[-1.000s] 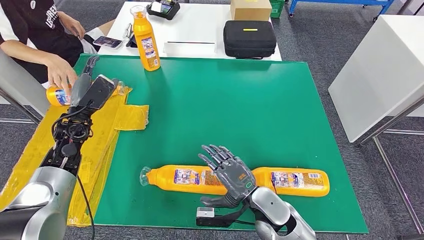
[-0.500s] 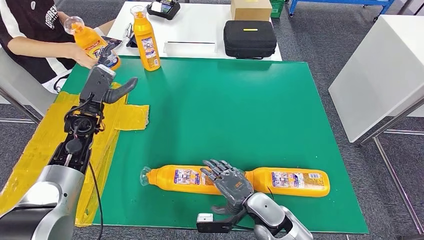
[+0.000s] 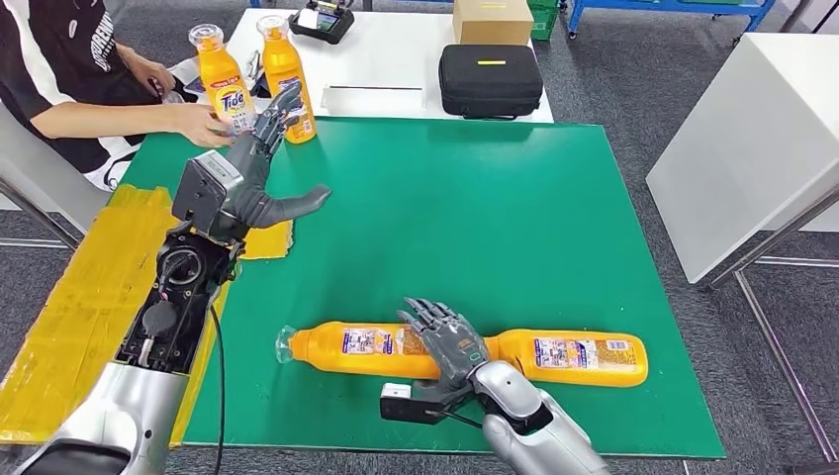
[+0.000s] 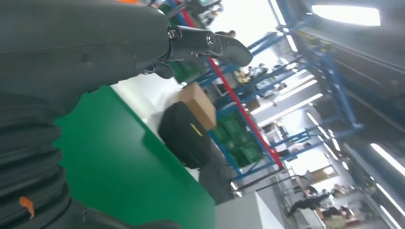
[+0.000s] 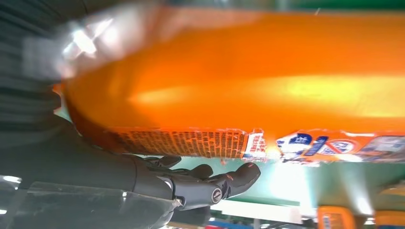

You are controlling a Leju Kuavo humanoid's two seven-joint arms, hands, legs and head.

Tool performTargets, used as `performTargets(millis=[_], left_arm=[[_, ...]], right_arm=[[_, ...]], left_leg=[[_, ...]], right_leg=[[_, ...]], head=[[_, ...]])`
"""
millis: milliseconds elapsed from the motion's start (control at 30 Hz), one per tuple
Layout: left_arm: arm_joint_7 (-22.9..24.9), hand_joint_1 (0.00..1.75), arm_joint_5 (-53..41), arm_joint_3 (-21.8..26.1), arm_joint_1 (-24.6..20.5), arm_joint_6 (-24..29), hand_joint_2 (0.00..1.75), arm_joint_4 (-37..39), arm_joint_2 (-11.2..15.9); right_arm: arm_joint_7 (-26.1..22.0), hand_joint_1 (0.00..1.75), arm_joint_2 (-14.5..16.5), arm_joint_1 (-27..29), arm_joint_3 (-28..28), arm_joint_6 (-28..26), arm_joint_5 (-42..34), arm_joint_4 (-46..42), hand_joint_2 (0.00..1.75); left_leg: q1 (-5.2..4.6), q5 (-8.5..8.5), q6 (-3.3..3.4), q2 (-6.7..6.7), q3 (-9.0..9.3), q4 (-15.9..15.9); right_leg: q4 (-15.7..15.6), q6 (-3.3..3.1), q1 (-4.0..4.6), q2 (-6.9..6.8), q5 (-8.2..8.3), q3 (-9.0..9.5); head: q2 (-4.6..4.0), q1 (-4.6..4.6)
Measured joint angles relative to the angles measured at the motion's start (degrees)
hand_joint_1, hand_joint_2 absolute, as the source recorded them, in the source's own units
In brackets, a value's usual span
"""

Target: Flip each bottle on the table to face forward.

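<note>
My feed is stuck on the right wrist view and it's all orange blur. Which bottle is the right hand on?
Observer: The right hand rests with fingers spread over the base end of the near-left bottle, which is lying flat.
Operator: Is another one lying down?
Observer: Yes, a second bottle lies to its right, in line with it, neck toward the hand.
Operator: And the left hand?
Observer: The left hand is raised and open over the mat's far left corner, next to an upright bottle.
Operator: Anyone close?
Observer: A person's hand holds a Tide bottle upright right beside it.
</note>
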Motion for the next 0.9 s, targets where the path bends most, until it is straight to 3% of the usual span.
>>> performTargets(millis=[33, 167, 333, 633, 900], left_arm=[[0.4, 0.0, 0.0, -0.8, 0.5, 0.3, 1.75, -1.4, 0.0], [1.3, 0.0, 0.1, -2.9, 2.0, 1.4, 1.75, -5.3, 0.0], [1.5, 0.0, 0.1, -3.9, 2.9, 1.7, 1.75, -7.5, 0.1], [1.5, 0.0, 0.1, -4.2, 3.3, 1.9, 1.75, -8.3, 0.2], [1.2, 0.0, 0.1, -4.1, 5.4, 2.9, 1.75, -9.6, 0.4]], right_arm=[[0.7, 1.75, 0.7, -1.0, -0.3, -1.1, 0.6, 2.1, 1.75], [2.0, 1.75, 3.0, -4.3, -1.4, -4.7, 2.2, 9.2, 1.75], [2.1, 1.75, 4.6, -6.3, -2.3, -5.3, 2.6, 13.4, 1.75], [2.2, 1.75, 5.7, -7.3, -3.1, -7.5, 2.6, 15.7, 1.75], [0.9, 1.75, 6.7, -6.5, -7.9, -17.5, -1.0, 14.6, 1.75]], left_leg=[[0.0, -0.06, -0.02, 0.0, 0.11, 0.0], [0.01, -0.22, 0.09, -0.02, 0.43, 0.0], [0.0, -0.05, -0.06, -0.02, 0.58, 0.0], [0.01, 0.05, 0.08, -0.02, 0.62, 0.0], [-0.02, 0.21, 0.17, -0.19, 0.19, 0.0]], right_leg=[[0.0, -0.01, 0.0, 0.0, -0.05, -0.04], [0.0, -0.04, 0.0, -0.03, -0.14, 0.02], [0.0, -0.06, 0.0, -0.01, -0.07, 0.17], [0.0, -0.13, 0.0, -0.02, -0.01, 0.52], [0.0, 0.07, -0.02, -0.11, 0.15, 0.58]], head=[[0.0, -0.01], [0.0, 0.01], [0.0, 0.01], [0.0, 0.01], [0.0, 0.02]])
